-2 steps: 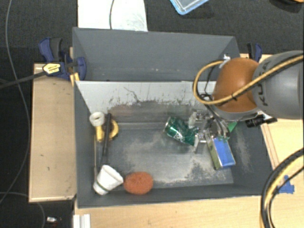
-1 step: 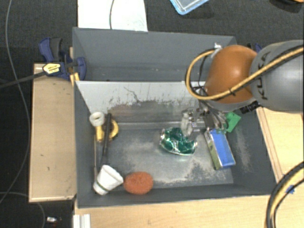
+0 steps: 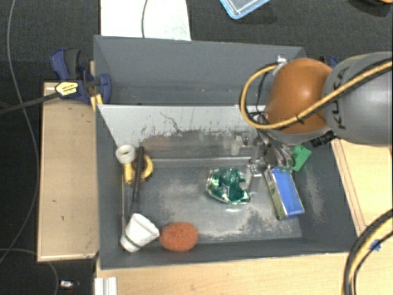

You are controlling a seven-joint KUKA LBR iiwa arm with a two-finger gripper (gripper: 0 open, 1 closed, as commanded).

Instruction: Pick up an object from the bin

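From my seat the gripper sits low over the right half of the bin, tucked under the orange cover, and I cannot tell whether it is open or closed; I see nothing held in it. Two things flank it. Just to its left and a touch toward the near edge lies a crumpled green packet, roundish, with no clear long axis. Just to its right lies a blue block, its long axis running from the far wall toward the near edge and leaning slightly to the right edge. A small green piece shows beside the wrist, above the block's far end. I judge the packet and the block about equally close, so the pick turns on a short sideways shift either way; for the block, the grip should close across its short side. Well apart, at the near-left corner, sit an orange ball and a white cup, touching. Along the left edge lie a black stick and a yellow-white toy.
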